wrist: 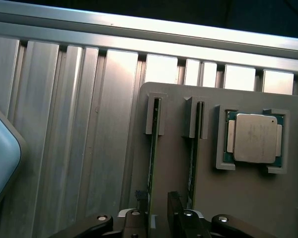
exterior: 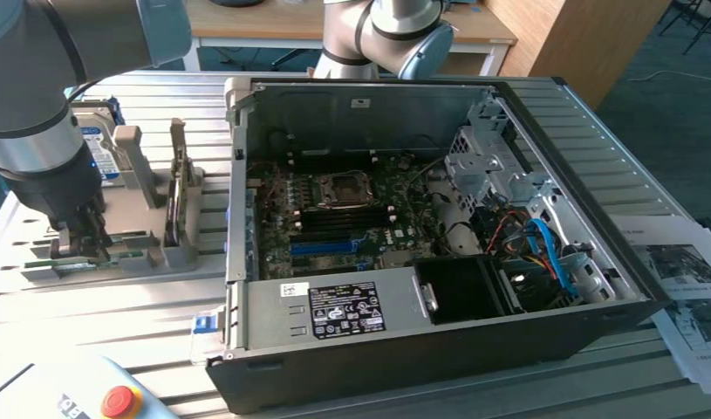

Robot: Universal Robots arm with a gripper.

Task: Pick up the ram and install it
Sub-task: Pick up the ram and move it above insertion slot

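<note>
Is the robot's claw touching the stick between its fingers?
Cannot tell. In the wrist view the open gripper straddles the ram in its holder; one finger sits close beside it, but neither contact nor gap shows plainly.

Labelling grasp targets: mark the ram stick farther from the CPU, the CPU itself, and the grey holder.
ram stick (wrist: 153, 153), wrist view, mid-length of its exposed edge.
CPU (wrist: 256, 138), wrist view, centre of the metal lid.
grey holder (wrist: 238, 198), wrist view, bare face beside the CPU pocket.
</note>
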